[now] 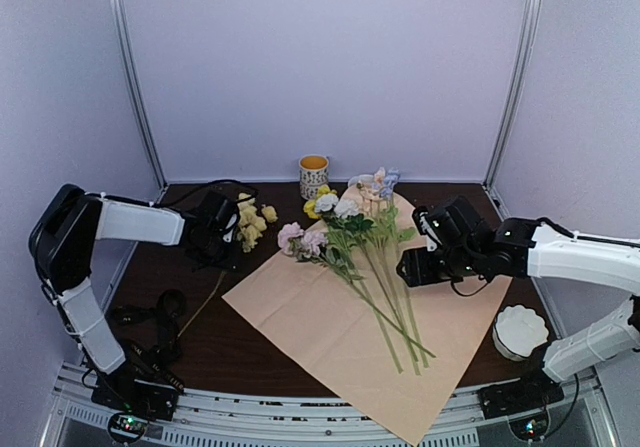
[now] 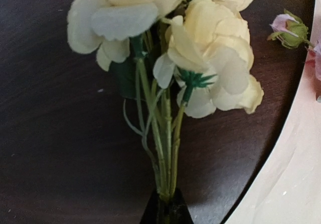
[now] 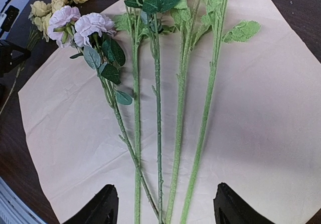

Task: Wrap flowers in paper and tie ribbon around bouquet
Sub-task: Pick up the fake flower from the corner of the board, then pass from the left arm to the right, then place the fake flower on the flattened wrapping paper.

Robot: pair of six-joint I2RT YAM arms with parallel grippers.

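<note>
The left tool (image 2: 167,211) clamped the yellow flowers (image 2: 200,58) by their stems; the right tool (image 3: 165,205) gaped wide over green stems (image 3: 158,134) on the paper (image 3: 271,108).

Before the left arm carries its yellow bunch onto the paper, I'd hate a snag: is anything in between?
Yes, the pink blooms. Mostly bare table separates the yellow bunch, clamped in the left fingers, from the paper; the pink blooms stick out over its edge.

Left arm bent, elbow raised, forearm reaching inward; left end effector (image 2: 166,210) clamped on flowers (image 2: 200,58). Right arm stretched leftward; right end effector (image 3: 165,210) angled down, jaws spread wide.
</note>
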